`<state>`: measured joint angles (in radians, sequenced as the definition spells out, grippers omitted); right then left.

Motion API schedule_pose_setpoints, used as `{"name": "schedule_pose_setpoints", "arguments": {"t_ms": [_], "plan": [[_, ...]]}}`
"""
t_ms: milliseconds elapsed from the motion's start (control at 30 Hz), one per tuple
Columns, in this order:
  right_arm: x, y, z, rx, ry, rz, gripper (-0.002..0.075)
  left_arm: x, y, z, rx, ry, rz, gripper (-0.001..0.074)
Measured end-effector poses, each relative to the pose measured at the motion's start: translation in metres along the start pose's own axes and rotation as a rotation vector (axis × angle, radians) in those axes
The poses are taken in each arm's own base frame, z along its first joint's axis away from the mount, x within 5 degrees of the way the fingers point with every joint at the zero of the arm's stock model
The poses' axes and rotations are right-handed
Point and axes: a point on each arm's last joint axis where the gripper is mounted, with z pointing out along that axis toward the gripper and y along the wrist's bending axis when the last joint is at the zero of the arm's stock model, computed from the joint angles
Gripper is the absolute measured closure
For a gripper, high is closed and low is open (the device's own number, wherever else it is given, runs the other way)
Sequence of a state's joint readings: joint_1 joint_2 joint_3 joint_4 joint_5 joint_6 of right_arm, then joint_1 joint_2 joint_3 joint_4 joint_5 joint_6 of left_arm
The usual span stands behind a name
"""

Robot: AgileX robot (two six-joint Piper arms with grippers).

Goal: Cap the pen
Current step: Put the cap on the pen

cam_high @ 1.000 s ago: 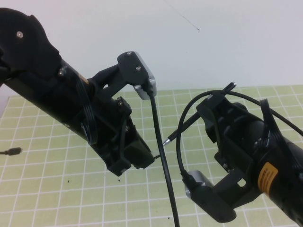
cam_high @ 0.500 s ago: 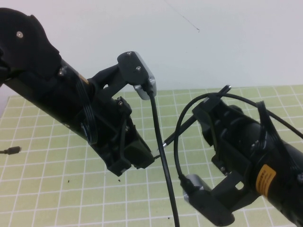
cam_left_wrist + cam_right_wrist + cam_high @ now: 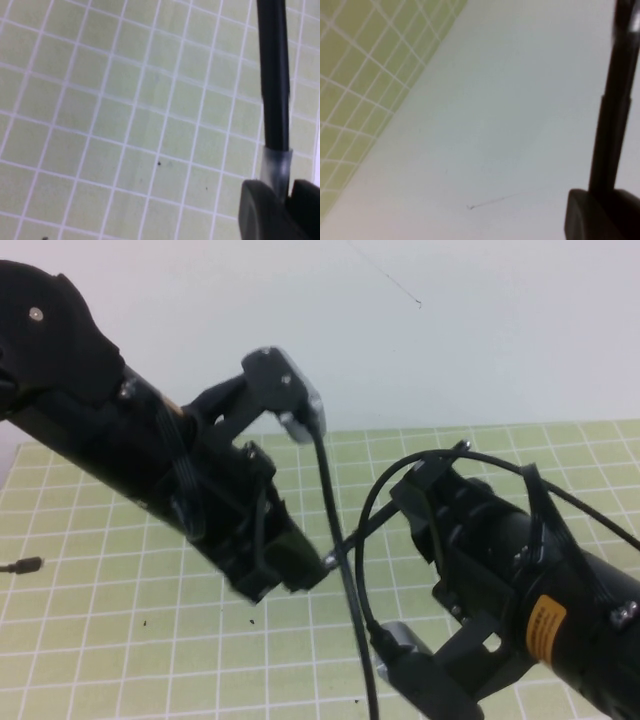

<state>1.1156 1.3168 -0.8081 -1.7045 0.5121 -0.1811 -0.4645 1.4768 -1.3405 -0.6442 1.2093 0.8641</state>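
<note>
Where the two arms meet above the green grid mat (image 3: 90, 640), the thin black pen (image 3: 375, 522) bridges them, its tip inside a clear plastic cap (image 3: 275, 167). The left gripper (image 3: 305, 570) pinches that cap; only its wrist view shows the translucent sleeve over the glossy barrel. The right gripper (image 3: 425, 490) is clamped on the pen's rear, whose matte stem rises against a pale wall (image 3: 510, 100) in its wrist view.
</note>
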Motion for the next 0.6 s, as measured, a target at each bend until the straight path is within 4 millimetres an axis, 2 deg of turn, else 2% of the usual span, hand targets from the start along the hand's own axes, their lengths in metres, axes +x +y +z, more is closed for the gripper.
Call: {"name": "schedule_pose_setpoints", "arguments": {"t_ms": [167,600], "plan": [[-0.002,0.000,0.000,-0.001,-0.023,0.011,0.0668,-0.005,0.003,0.000,-0.027,-0.059,-0.090,0.0668],[-0.011,-0.003,-0.003,0.015,-0.067,0.003,0.0668,-0.003,0.004,0.000,-0.035,-0.037,-0.091,0.0669]]}}
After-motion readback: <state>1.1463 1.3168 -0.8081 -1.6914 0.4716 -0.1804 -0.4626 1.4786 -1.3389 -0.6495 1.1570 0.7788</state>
